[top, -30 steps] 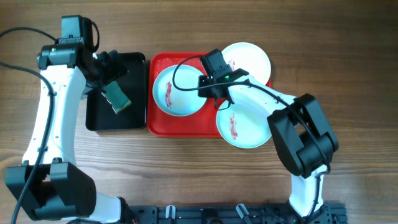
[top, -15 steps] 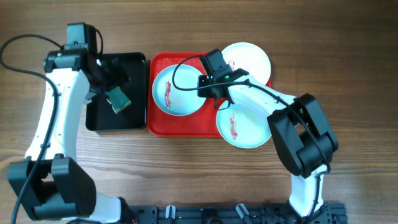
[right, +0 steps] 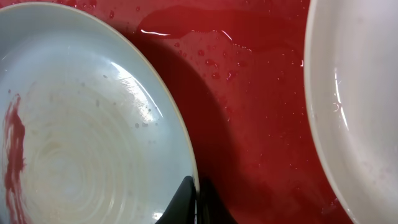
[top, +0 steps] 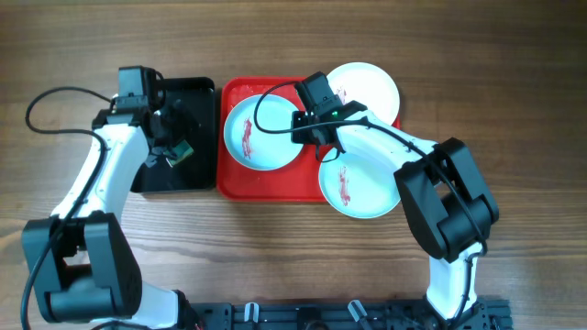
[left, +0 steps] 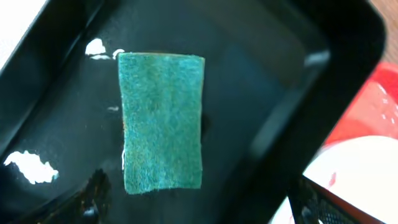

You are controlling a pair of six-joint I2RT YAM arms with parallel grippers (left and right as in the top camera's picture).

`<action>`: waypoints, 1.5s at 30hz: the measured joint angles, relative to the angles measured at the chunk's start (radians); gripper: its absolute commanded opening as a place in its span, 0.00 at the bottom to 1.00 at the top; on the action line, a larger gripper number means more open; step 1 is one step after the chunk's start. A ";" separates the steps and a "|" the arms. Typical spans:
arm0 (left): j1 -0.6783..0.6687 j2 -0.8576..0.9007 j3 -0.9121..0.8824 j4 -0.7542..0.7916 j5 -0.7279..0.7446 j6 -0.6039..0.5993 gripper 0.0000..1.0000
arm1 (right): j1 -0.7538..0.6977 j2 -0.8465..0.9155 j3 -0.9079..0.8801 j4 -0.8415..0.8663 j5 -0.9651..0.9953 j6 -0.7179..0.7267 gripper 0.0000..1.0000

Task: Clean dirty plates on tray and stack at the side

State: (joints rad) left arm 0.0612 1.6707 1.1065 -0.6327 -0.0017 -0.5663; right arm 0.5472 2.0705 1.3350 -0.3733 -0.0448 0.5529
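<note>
Left pincer (top: 172, 142) nearer sponge (left: 163, 121), seemingly clear of black tray rim (left: 348, 56)

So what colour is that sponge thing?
The sponge is green, clearest in the left wrist view.

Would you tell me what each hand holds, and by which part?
The right hand pinches the rim of the mint-blue plate nearest the black tray; the left hand, over the sponge, holds nothing.
</note>
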 measured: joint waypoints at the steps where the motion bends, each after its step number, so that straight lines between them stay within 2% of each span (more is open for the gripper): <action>1: 0.000 0.008 -0.003 0.013 -0.003 -0.007 0.80 | 0.000 0.000 0.000 0.000 0.000 0.000 0.04; 9: 0.000 0.153 -0.004 0.050 -0.016 -0.024 0.79 | 0.000 0.000 0.000 0.000 0.000 0.000 0.04; 13: 0.000 0.174 -0.005 0.057 -0.028 -0.024 0.74 | 0.000 0.000 0.000 0.000 0.000 0.000 0.04; 16: 0.002 0.174 -0.005 0.063 -0.036 -0.020 0.75 | 0.000 0.000 0.000 0.000 0.000 0.000 0.04; 19: 0.010 0.174 -0.005 0.065 -0.039 0.006 0.78 | 0.000 0.000 0.000 0.000 0.000 0.000 0.04; 26: 0.018 0.174 -0.005 0.089 -0.047 0.126 0.75 | 0.000 0.000 0.000 0.000 -0.001 0.000 0.04; 29: 0.018 0.174 -0.005 0.115 -0.054 0.168 0.67 | 0.000 0.000 0.000 0.000 -0.001 0.000 0.04; 33: 0.018 0.174 -0.005 0.138 -0.058 0.189 0.42 | 0.000 0.000 0.000 0.000 -0.002 0.000 0.04; 38: 0.018 0.174 -0.004 0.135 -0.060 0.177 0.32 | 0.000 0.000 0.000 0.000 -0.002 0.000 0.04; 40: 0.018 0.174 -0.003 0.132 -0.055 0.171 0.24 | 0.000 0.000 0.000 0.000 -0.002 0.000 0.04; 42: 0.018 0.174 -0.001 0.127 -0.049 0.165 0.04 | 0.000 0.000 0.000 0.000 -0.002 0.000 0.04; 45: 0.019 0.174 0.002 0.114 -0.042 0.154 0.04 | 0.000 0.000 0.000 0.000 -0.003 0.000 0.04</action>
State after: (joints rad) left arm 0.0799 1.8450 1.1084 -0.5190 -0.0433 -0.4122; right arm 0.5472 2.0705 1.3350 -0.3729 -0.0479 0.5526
